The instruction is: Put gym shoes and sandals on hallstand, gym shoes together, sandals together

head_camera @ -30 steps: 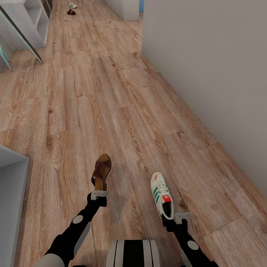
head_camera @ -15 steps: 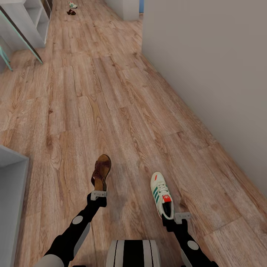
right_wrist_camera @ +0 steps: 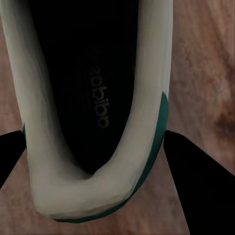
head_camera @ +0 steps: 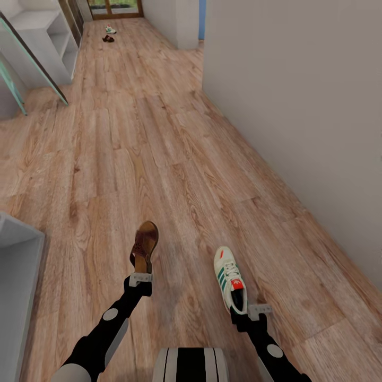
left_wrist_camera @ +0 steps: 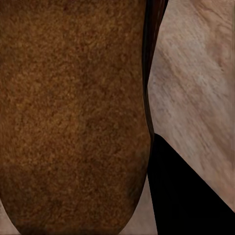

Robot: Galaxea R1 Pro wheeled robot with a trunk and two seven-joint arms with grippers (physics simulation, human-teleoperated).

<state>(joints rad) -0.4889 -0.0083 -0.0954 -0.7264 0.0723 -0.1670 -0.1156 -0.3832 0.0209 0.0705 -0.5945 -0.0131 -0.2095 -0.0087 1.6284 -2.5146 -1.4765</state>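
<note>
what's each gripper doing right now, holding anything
Left gripper: shut on a sandal, held by its heel.
Right gripper: shut on a gym shoe, held by its heel.

Two slim black arms (head_camera: 101,339) with round light-grey discs on the segments — pale grey panel along the left forearm. Small grey brackets at both wrists. Striped black-and-white rounded trunk top (head_camera: 191,365) — centred below.
</note>
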